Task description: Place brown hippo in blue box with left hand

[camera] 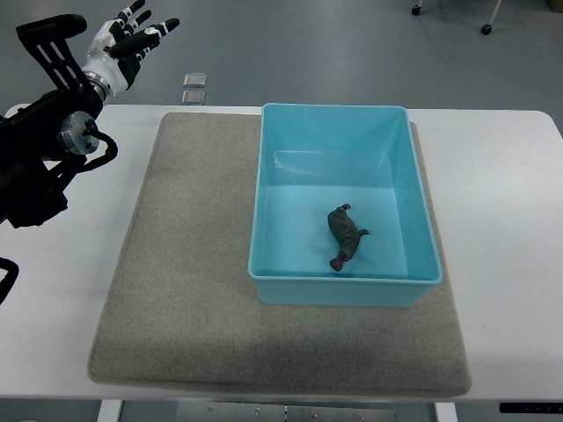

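Note:
A brown hippo point(345, 236) lies on its side on the floor of the blue box point(396, 132), toward the near right part. The box stands on a grey mat point(193, 264) on the white table. My left hand point(132, 35) is raised at the upper left, far from the box, its fingers spread and holding nothing. The black left arm point(44, 158) comes in from the left edge. No right arm shows.
The white table point(501, 193) extends to the right of the mat. Two small grey squares point(193, 88) lie on the floor beyond the table's far edge. Chair castors point(484, 26) show at the top right.

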Controlling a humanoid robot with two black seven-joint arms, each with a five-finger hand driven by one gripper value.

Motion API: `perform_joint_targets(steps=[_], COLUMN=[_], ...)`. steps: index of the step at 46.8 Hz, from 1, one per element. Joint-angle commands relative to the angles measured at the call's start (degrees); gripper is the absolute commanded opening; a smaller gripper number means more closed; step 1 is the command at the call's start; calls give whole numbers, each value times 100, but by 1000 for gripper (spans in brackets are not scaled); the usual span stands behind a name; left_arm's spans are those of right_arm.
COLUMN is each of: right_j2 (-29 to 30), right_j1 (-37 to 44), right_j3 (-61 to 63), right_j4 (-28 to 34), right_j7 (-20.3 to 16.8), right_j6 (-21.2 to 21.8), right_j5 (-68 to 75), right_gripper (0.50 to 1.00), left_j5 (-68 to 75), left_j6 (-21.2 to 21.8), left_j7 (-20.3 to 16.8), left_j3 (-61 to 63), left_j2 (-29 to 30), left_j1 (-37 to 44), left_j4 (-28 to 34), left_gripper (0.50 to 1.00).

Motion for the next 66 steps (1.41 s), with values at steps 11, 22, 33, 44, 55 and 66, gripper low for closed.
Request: perform_joint_targets(steps=[11, 22, 33, 44, 55, 66], right_j2=[0, 0, 0, 0, 0, 0], right_j1=[0, 0, 0, 0, 0, 0], right_j3=[0, 0, 0, 0, 0, 17], right_j4=[0, 0, 0, 0, 0, 53], right_j7=[0, 0, 0, 0, 0, 0], right_j6=[0, 0, 0, 0, 0, 70], right_j5=[0, 0, 0, 0, 0, 0], right_gripper=[936, 936, 936, 936, 936, 936], left_j5=[-48, -57, -48, -48, -48, -48], left_j6=[-147, -173, -173, -191, -200, -200], left_j7=[-763, -807, -816, -816, -816, -816], left_j3=[24, 16, 24, 24, 24, 7], left_j2=[-9, -9, -79, -62, -62, -35], left_j1=[469, 548, 645, 662, 742, 742], left_j4=[-53, -80, -80, -80, -325, -501], left_gripper=[994, 994, 994, 996, 996, 996])
